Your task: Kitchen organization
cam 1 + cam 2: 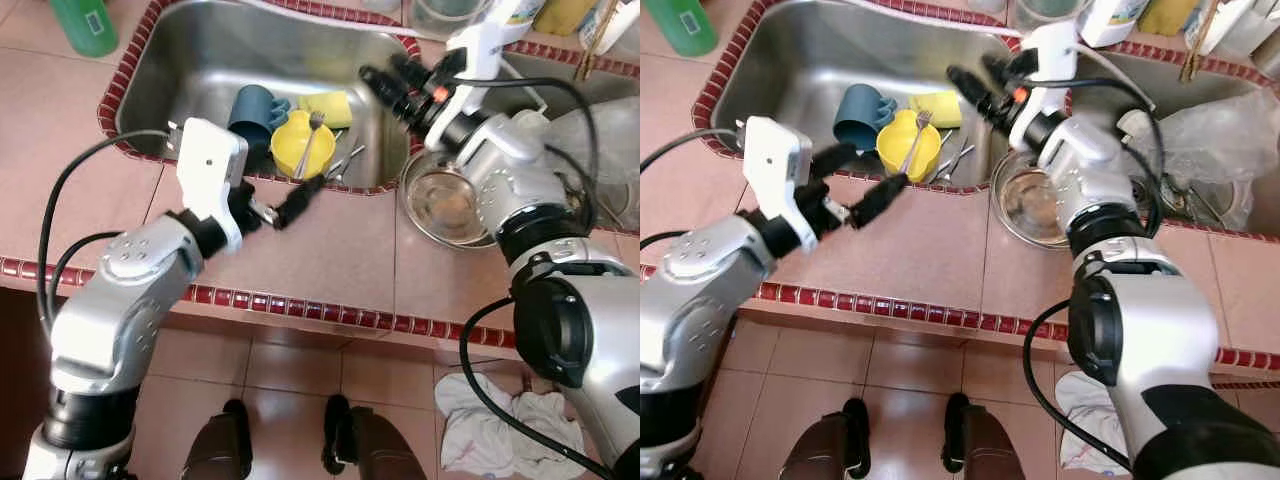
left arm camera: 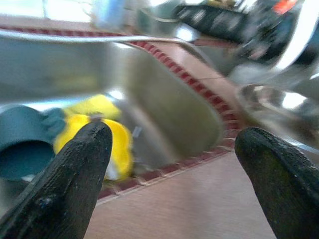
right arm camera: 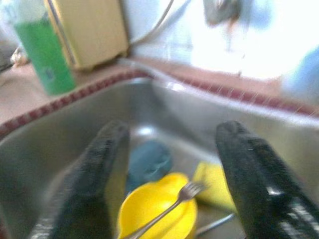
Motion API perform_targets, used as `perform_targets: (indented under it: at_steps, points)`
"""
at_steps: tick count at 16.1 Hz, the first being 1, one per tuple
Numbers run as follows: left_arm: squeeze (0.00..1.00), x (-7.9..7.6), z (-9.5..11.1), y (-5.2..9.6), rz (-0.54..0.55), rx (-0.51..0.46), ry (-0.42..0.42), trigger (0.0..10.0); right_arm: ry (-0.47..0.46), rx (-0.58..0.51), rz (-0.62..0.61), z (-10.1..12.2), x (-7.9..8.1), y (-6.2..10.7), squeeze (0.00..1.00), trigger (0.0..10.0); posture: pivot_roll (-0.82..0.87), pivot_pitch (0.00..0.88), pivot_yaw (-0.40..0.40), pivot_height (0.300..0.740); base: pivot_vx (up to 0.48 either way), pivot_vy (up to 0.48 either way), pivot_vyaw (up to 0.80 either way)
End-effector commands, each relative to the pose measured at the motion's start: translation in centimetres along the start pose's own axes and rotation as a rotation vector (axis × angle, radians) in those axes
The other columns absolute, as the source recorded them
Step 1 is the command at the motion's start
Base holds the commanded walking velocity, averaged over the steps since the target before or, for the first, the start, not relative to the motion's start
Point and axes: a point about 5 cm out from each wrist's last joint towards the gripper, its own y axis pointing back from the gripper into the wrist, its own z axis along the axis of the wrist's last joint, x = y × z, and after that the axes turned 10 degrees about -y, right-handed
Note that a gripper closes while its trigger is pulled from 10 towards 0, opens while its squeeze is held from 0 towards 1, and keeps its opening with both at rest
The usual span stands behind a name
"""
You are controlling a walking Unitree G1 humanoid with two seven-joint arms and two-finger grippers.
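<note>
On the pink-tiled counter (image 1: 330, 250) the steel sink (image 1: 200, 60) holds a yellow cup (image 1: 300, 143) with a fork (image 1: 312, 135); right gripper (image 1: 385, 85), spread empty above, should drop squarely over the cup's rim, while left gripper (image 1: 275, 205) waits open by the near edge.

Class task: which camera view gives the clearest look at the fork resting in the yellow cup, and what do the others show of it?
The right wrist view: the fork lies close and unobstructed across the yellow cup. Both eye views show it small, from above. The left wrist view shows no clear fork.

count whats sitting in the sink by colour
yellow: 2, a cup and a sponge
teal: 1, a mug
silver: at least 2, a fork leaning in the yellow cup, plus loose cutlery too small to count exactly
total: at least 5
</note>
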Motion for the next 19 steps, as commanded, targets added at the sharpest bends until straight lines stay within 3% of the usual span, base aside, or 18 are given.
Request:
perform_targets:
  at_steps: [1,4,7,13,17,19]
  points:
    - [0.0,0.1,-0.4,-0.4,0.015,0.004,-0.069,10.0,0.029,-0.053,-0.04,1.0,-0.8,0.7,1.0,10.0,0.16,0.18,-0.114,0.74,0.0,0.0,0.0]
    - [0.0,2.2,-1.4,-1.9,0.116,0.046,-0.063,10.0,0.061,-0.105,-0.135,0.8,-1.4,1.3,1.0,10.0,0.17,0.1,-0.105,0.74,0.0,0.0,0.0]
    - [0.0,2.9,-2.1,-2.9,0.183,0.056,-0.103,10.0,0.041,-0.148,-0.146,0.2,-1.2,1.7,1.0,10.0,0.15,0.038,-0.097,0.74,0.0,0.0,0.0]
    - [0.0,3.0,-4.2,-3.3,0.324,0.056,-0.1,10.0,0.091,-0.142,-0.351,-3.1,-1.9,4.7,1.0,10.0,0.11,0.0,-0.06,0.74,0.0,0.0,0.0]
    - [0.0,1.8,-6.3,-3.0,0.309,0.098,0.023,10.0,0.076,-0.043,-0.595,-7.7,-2.2,8.6,1.0,10.0,0.07,0.0,-0.026,0.74,0.0,0.0,0.0]
    - [0.0,0.9,-7.0,-2.8,0.267,0.101,0.018,10.0,0.11,-0.036,-0.635,-8.8,-1.5,10.1,1.0,10.0,0.05,0.0,-0.012,0.74,0.0,0.0,0.0]
